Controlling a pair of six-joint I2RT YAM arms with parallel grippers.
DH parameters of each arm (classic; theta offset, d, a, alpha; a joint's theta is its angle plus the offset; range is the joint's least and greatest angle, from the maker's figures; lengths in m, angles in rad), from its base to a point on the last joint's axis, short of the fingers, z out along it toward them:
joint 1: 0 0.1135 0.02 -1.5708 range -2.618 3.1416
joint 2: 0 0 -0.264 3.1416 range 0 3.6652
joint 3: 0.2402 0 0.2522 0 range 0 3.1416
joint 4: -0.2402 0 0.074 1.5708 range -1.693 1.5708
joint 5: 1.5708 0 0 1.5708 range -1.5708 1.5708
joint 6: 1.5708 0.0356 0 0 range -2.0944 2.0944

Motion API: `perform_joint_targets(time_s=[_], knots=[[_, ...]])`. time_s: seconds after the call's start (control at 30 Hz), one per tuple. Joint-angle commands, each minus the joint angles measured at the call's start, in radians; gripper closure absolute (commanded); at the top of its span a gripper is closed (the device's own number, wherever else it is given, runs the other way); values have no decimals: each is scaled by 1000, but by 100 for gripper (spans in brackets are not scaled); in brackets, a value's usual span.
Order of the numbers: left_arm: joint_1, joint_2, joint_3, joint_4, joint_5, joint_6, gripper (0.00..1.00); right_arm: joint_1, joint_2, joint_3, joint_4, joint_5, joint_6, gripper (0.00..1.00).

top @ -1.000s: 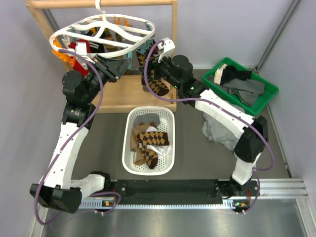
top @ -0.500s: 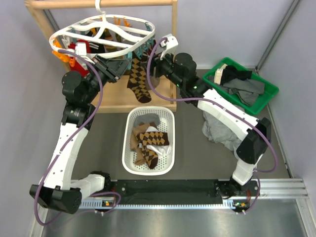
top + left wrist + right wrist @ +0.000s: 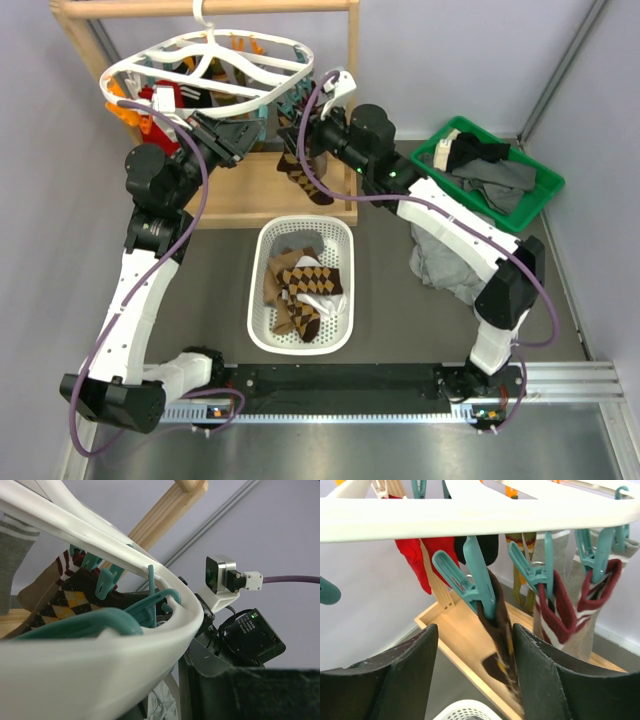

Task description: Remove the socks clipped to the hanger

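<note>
The white hanger (image 3: 213, 72) hangs from the wooden rail with several socks clipped under it. My left gripper (image 3: 243, 133) is shut on the hanger's near rim (image 3: 100, 680), which fills the left wrist view. My right gripper (image 3: 300, 138) is open just below the rim. A brown argyle sock (image 3: 499, 630) hangs from a teal clip (image 3: 476, 582) between its fingers (image 3: 542, 675), close to the right one. Red socks (image 3: 420, 555), an olive sock (image 3: 522, 575) and a grey sock with maroon stripes (image 3: 572, 612) are clipped behind it. The argyle sock (image 3: 303, 178) dangles over the stand's base.
The wooden rail stand (image 3: 351, 70) with its tray base (image 3: 250, 195) holds the hanger. A white basket (image 3: 262, 300) with argyle socks sits below. A green bin (image 3: 535, 205) of dark garments and a grey cloth heap (image 3: 445, 265) lie to the right.
The right gripper drew back, then came in under the rim around the argyle sock, with its jaws narrowing a little. The sock swung left and back. The left arm stayed still.
</note>
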Motion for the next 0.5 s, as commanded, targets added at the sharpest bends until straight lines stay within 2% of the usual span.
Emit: perform_joint_targets(time_s=[0.0, 0.1, 0.13, 0.2, 0.3, 0.33, 0.47], knots=[[11, 11, 12, -38, -13, -18, 77, -8, 31, 72, 33, -24, 28, 40], [11, 6, 11, -45, -12, -13, 76, -9, 35, 75, 34, -8, 29, 54], [11, 5, 8, -52, -9, -9, 75, -9, 33, 75, 33, -7, 29, 68], [13, -6, 2, -60, -4, 4, 73, -9, 31, 78, 28, -17, 29, 84], [13, -38, -24, -83, -18, 42, 55, -9, 13, 76, 28, -57, 57, 99], [15, -49, -49, -109, -30, 53, 44, -9, -5, 73, 33, -66, 84, 100], [16, -110, -133, -126, -44, 122, 29, -3, -53, 21, 59, -96, 161, 100]])
